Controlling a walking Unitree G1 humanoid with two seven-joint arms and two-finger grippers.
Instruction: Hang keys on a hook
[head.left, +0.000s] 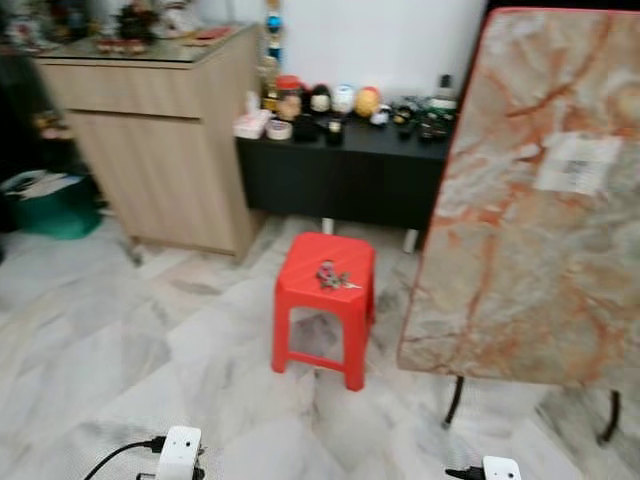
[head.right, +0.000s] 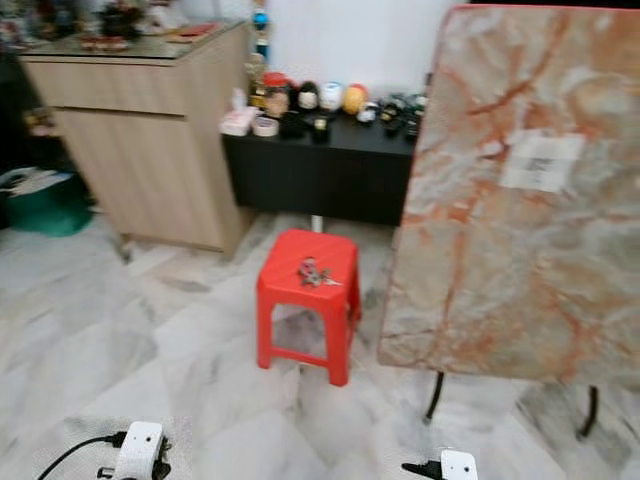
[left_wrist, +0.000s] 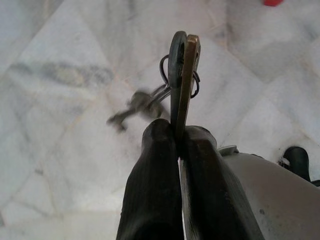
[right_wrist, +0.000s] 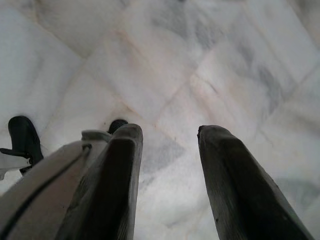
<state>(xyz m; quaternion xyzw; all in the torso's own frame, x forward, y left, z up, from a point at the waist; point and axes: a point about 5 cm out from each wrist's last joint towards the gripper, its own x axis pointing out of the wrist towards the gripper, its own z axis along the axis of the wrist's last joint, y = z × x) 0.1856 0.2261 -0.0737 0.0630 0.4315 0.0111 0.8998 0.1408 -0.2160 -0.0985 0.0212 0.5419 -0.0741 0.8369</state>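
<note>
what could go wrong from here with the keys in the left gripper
The left gripper pinches two keys side by side, and the rest of the bunch dangles blurred, so it may swing or slip out. A second set of keys lies on the red stool; it might be taken for the target.

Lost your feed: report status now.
Left gripper shut on keys. Right gripper open, over floor. More keys on red stool. Marble tabletop leaning alongside.
</note>
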